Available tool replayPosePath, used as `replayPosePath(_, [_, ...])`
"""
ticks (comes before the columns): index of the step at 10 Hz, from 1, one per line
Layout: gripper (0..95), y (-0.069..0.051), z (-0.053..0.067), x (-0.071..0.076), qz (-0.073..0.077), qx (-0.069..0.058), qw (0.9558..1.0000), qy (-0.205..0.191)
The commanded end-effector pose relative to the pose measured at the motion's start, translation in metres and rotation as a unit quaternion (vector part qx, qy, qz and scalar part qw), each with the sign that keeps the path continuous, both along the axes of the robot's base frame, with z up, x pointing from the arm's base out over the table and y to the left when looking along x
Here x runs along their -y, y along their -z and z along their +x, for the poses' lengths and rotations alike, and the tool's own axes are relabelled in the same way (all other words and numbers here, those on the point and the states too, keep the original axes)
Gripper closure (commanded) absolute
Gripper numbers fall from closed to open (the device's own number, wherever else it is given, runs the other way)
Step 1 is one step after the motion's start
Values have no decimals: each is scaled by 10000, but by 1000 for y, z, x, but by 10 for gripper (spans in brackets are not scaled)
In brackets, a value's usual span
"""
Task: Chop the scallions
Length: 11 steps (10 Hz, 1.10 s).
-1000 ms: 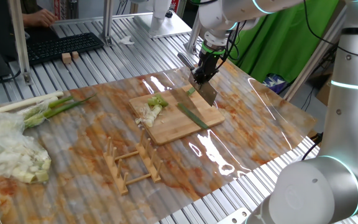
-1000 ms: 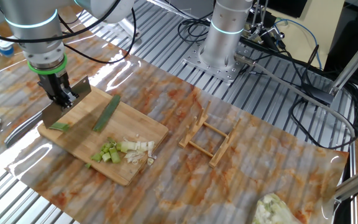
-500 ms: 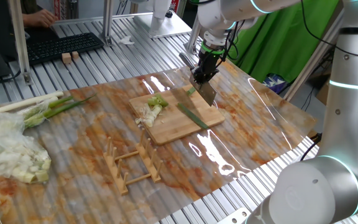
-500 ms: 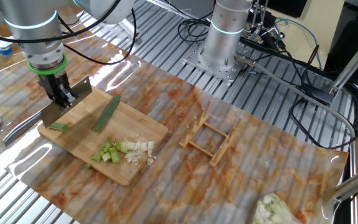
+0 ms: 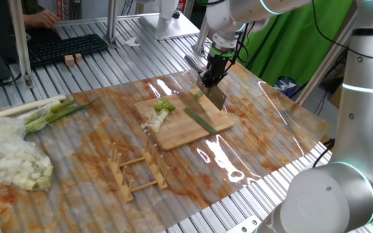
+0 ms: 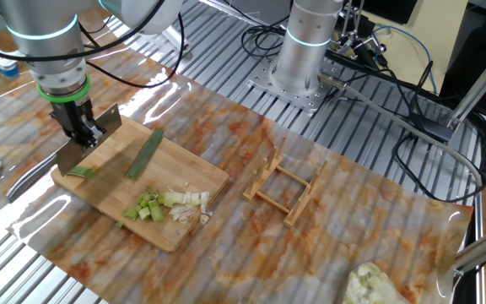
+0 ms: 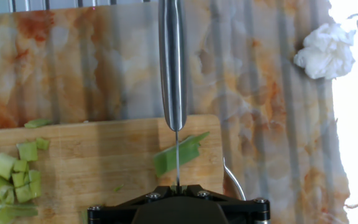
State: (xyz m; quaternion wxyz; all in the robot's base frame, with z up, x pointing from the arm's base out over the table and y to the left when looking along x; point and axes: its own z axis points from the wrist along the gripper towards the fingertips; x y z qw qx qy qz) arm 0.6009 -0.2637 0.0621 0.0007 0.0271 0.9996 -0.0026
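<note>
Gripping a cleaver [image 6: 89, 139] by the spine of its blade, claw [image 6: 84, 135] clamped shut on it and pointing straight down over the far end of the bamboo cutting board [image 6: 194, 210]. Resting the blade edge-down across a flat green scallion piece [image 7: 178, 154] at the board's end, steel handle [image 7: 172, 59] sticking out past the board edge over the marbled mat [image 6: 344, 160]. Lying nearby on the same board: a long green leaf strip [image 6: 144, 154], set diagonally, just beside the blade. Sitting near the opposite end of the board: a small pile of chopped scallions [image 6: 169, 205], short pale-green rounds and white bits together. Showing the same pile in the fixed view from the other side [image 5: 158, 112], toward the board's left corner. Standing off the board on the mat: a wooden rack [image 6: 287, 187], well apart from the knife. Lying near the mat's edge, beyond the handle: a crumpled white tissue [image 7: 326, 52]. Resting at the bench's left edge: a bundle of whole stalks [image 5: 41, 111] and a pale heap in clear plastic [image 5: 13, 158].
</note>
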Motion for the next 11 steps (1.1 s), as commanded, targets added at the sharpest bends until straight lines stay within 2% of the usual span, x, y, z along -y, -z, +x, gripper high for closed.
replayPosePath(1, [950, 0, 3, 1, 4, -5, 10000, 0])
replayPosePath(7, [950, 1, 5, 1, 9, 17, 10000, -65])
replayPosePath(9, [950, 5, 7, 0, 20, 22, 10000, -59])
replayPosePath(11, [950, 14, 10, -4, 58, 26, 10000, -68])
